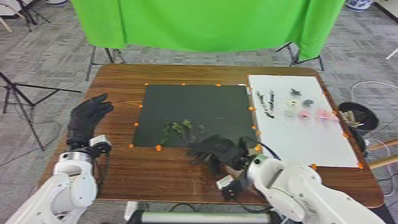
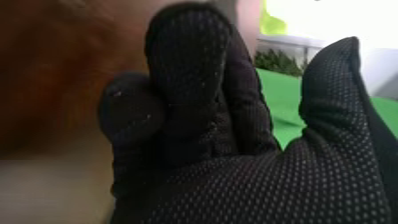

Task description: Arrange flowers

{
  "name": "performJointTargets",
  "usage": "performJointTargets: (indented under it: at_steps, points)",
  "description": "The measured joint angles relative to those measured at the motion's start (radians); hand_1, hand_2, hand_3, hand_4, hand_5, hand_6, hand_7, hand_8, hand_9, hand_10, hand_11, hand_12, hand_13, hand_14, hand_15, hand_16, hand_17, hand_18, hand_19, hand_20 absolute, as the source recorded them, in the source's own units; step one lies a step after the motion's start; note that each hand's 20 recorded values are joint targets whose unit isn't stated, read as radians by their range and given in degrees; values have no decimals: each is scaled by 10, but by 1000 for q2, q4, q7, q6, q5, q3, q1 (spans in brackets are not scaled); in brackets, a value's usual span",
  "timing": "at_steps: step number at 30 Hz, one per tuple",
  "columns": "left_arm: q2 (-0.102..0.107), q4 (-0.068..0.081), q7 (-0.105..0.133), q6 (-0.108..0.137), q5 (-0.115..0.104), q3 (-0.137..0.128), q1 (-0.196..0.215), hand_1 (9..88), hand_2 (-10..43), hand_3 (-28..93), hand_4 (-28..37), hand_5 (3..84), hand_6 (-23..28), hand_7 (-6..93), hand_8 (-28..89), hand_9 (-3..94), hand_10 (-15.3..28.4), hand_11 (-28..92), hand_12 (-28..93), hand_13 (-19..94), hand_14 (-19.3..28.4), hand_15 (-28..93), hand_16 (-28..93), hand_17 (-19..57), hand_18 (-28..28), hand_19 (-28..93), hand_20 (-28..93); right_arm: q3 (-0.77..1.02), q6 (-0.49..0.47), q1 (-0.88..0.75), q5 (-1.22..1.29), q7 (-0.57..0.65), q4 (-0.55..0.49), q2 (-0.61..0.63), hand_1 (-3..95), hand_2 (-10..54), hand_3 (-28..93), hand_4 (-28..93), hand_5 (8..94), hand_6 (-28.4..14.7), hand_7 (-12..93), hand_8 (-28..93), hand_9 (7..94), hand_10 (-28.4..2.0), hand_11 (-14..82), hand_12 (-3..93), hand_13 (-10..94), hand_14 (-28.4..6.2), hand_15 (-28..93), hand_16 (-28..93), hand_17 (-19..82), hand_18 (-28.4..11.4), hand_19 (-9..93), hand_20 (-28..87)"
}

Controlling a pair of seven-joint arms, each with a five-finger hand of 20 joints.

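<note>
R hand (image 1: 216, 145) at mat (image 1: 195, 102) edge, greens (image 1: 187, 124) nr

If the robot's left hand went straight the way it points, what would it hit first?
Probably the green cloth beyond the table's far edge, though the left hand's height is hard to judge.

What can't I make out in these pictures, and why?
- Whether the black-gloved right hand touches the dark green leafy sprigs: too small in the head view.
- What kind the pale pink flowers are: too small, head view.
- Top of the bright green cloth: cut off by the head view's top edge.
- The brown patch: blurred, right wrist view.
</note>
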Motion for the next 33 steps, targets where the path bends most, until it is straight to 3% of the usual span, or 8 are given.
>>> performJointTargets:
  at_steps: [4, 33]
  points:
    - [0, 5, 0, -2, 1, 9, -12, 235, 8, 733, -251, 517, 22, 198, -66, 498, 132, 249, 178, 398, 173, 258, 25, 81, 137, 145, 193, -18, -39, 29, -21, 16, 11, -8, 225, 125, 628, -153, 596, -45, 110, -78, 620, -147, 73, 86, 937, -67, 457, 291, 669, -113, 932, 303]
    - [-9, 8, 0, -6, -1, 13, -21, 233, 9, 731, -252, 515, 21, 197, -66, 498, 131, 248, 178, 399, 175, 258, 25, 81, 138, 146, 192, -72, 27, 135, -52, 12, 110, -76, 218, 131, 637, -152, 591, -33, 122, -80, 608, -141, 76, 83, 934, -68, 459, 292, 660, -121, 932, 307]
